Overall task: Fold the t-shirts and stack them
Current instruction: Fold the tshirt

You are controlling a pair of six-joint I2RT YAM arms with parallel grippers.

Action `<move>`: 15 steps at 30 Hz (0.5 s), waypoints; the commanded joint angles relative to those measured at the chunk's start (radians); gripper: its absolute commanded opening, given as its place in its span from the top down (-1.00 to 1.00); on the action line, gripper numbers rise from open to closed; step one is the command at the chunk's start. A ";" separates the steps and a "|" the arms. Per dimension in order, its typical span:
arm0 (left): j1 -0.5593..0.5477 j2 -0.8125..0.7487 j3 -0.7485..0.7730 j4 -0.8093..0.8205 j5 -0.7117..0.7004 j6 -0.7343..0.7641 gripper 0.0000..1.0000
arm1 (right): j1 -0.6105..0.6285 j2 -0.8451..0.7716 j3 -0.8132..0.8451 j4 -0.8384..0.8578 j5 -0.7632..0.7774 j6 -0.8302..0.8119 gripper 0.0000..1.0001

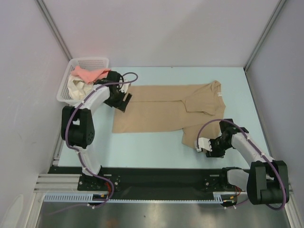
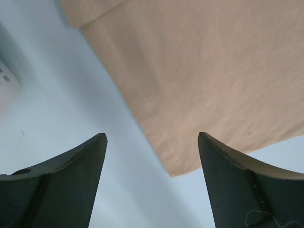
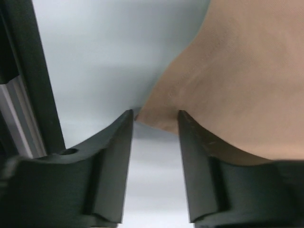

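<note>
The large tan cloth t-shirt lies spread flat on the pale blue tabletop. The left pincer hangs wide open over its near-left corner. The right pincer, jaws apart, has the near-right cloth edge at its tips.

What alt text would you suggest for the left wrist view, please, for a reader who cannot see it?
A corner of the tan t-shirt lies flat on the pale blue table. The left gripper stands wide open at the bottom of the frame, one dark finger on either side of that corner, holding nothing.
</note>
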 commanded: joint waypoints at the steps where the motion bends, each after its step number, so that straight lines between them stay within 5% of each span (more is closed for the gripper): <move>1: 0.020 -0.085 -0.050 0.023 0.020 0.005 -0.65 | 0.025 0.021 0.018 0.014 0.018 0.024 0.10; 3: 0.024 -0.100 -0.077 0.031 0.008 0.014 -0.63 | 0.031 0.024 0.021 0.006 0.022 0.035 0.28; 6: 0.029 -0.140 -0.137 0.039 0.017 0.028 -0.56 | 0.034 0.019 0.024 -0.020 0.029 0.039 0.85; 8: 0.034 -0.164 -0.176 0.033 0.035 0.026 -0.55 | 0.032 0.007 0.022 -0.020 0.031 0.050 1.00; 15: 0.081 -0.164 -0.223 -0.059 0.233 0.035 -0.15 | 0.044 0.004 0.031 0.035 0.025 0.142 1.00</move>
